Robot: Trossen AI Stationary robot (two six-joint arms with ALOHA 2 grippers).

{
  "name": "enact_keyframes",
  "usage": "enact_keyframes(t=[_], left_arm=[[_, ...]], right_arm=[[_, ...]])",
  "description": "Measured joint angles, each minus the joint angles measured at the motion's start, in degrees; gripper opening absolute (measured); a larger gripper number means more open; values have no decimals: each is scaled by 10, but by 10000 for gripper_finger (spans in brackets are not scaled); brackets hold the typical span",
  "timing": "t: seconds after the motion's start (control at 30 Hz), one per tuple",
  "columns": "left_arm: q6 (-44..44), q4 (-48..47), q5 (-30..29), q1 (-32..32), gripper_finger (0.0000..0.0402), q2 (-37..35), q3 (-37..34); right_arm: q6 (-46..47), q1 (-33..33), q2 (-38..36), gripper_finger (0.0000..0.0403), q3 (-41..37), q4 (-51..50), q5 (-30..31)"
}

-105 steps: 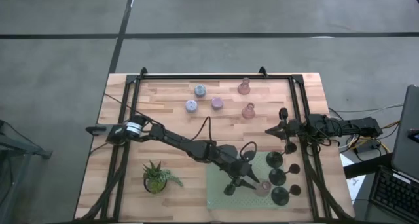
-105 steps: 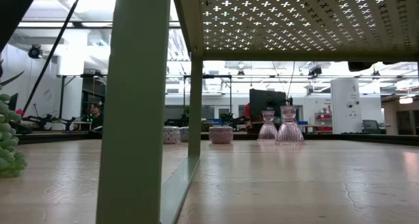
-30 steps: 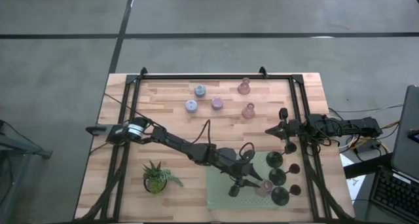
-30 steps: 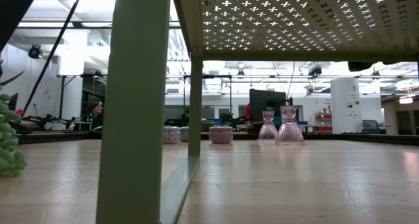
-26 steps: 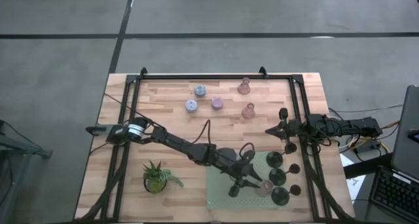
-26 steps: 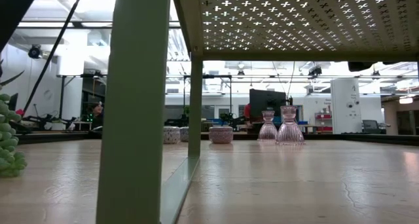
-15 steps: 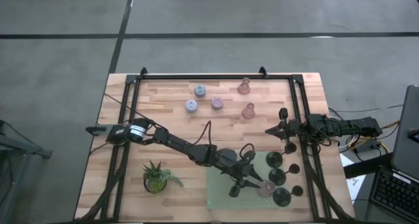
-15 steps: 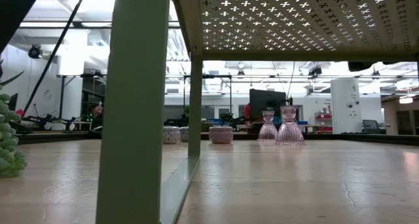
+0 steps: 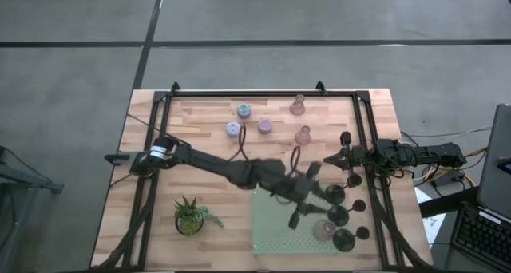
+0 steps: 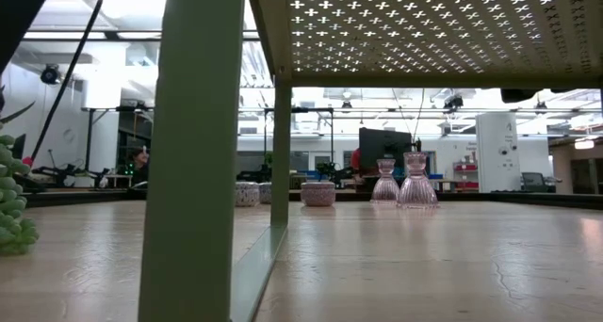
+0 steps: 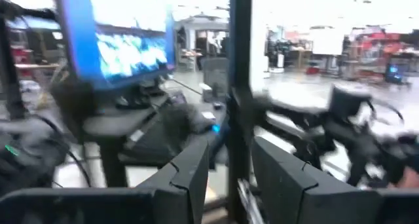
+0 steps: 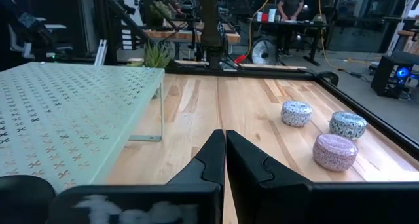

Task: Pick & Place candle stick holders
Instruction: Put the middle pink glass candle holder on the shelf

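My left gripper [image 9: 302, 199] hangs above the green perforated stand [image 9: 275, 237], fingers a little apart and holding nothing — a pink holder [image 9: 323, 229] and three black holders [image 9: 334, 195] stand on the stand just beside it. My right gripper [image 9: 338, 158] waits pressed together at the table's right rail; two pink ones [image 9: 303, 135] and three short round ones [image 9: 264, 126] sit on the far side

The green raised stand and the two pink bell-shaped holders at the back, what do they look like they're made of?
The green stand looks like thin sheet metal with a matte pale-green coating: its top is punched with rows of small cross-shaped holes and it rests on slim flat legs. The two pink bell-shaped holders look like tinted glass, since light shows through them and their ribbed sides glint; clear plastic can't be ruled out.
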Motion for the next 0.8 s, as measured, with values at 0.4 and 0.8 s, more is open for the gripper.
enact_keyframes(t=[0.4, 0.8], left_arm=[[40, -100, 7, 15, 122, 35, 106], [76, -276, 32, 15, 122, 36, 86]], right_arm=[[0, 0, 0, 8, 0, 0, 0], [0, 0, 0, 8, 0, 0, 0]])
